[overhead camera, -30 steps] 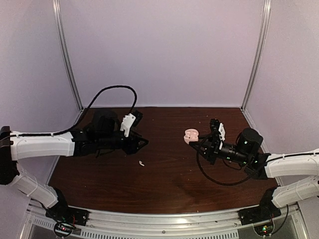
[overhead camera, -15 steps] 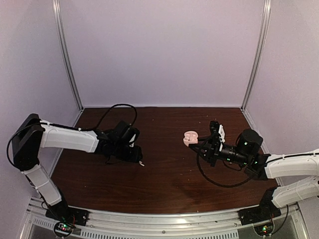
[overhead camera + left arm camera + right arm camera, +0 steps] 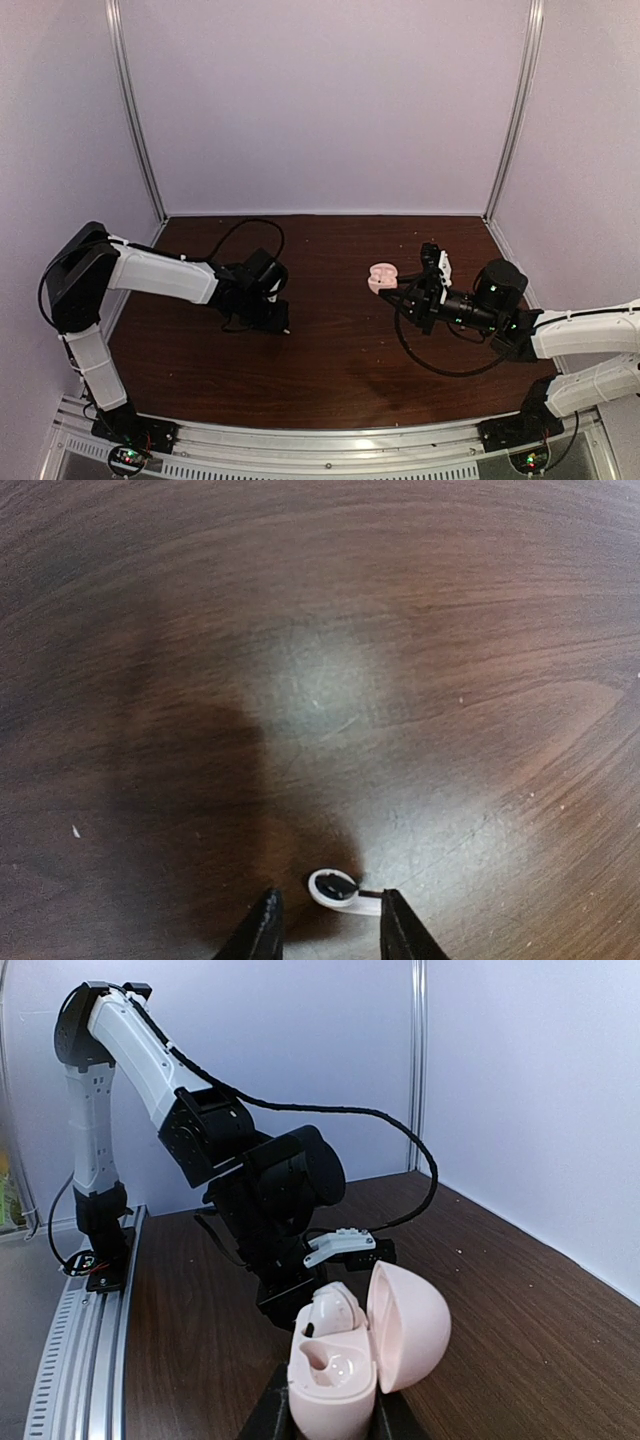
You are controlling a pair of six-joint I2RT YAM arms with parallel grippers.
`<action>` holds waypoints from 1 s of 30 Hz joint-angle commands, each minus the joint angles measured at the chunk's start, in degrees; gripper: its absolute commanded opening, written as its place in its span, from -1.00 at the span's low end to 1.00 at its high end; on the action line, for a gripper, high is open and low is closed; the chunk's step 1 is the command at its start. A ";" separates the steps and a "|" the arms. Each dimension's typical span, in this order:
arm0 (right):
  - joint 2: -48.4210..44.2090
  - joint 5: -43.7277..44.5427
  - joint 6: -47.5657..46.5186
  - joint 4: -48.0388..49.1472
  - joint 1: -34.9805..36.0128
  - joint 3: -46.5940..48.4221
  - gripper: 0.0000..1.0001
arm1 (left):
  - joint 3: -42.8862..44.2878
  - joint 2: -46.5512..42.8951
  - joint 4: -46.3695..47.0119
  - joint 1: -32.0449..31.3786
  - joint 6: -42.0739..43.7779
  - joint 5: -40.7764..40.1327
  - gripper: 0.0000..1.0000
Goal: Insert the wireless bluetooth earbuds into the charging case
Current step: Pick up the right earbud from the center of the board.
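A whitish earbud (image 3: 340, 890) with a dark inner face and a short stem lies on the wooden table. My left gripper (image 3: 328, 925) is open and low over it, one finger on each side, and the right finger touches the stem's end. In the top view the left gripper (image 3: 281, 322) hides all but one end of this earbud. My right gripper (image 3: 330, 1422) is shut on a pale pink charging case (image 3: 335, 1385), held upright with its lid (image 3: 408, 1325) open. One whitish earbud (image 3: 335, 1315) sits in the far slot and the near slot is empty. The case shows in the top view (image 3: 381, 276) too.
The left arm (image 3: 160, 278) reaches from the left edge across the brown table (image 3: 340, 370), with its black cable looping behind it. The right arm (image 3: 580, 330) lies along the right side. Pale walls close in the back and sides.
My left arm has folded in and lowered its gripper onto the table over the loose earbud, which now lies between its fingers. The right gripper and the case have stayed put.
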 commanded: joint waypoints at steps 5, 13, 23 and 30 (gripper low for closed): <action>-0.98 0.13 -0.39 1.34 -0.17 -0.68 -1.00 | 2.37 3.01 -0.34 0.20 2.39 1.83 -0.40; -0.86 0.22 -0.24 1.43 -0.18 -0.55 -1.00 | 4.55 5.89 -1.61 -0.91 5.77 1.24 -0.59; -0.71 0.36 -0.24 1.25 -0.19 -0.37 -1.00 | 7.12 7.33 -4.14 -1.86 9.74 -0.31 -0.69; -0.30 0.99 -0.05 1.42 -0.23 -0.20 -1.00 | 6.56 2.57 -1.74 -1.82 11.15 -3.27 -0.76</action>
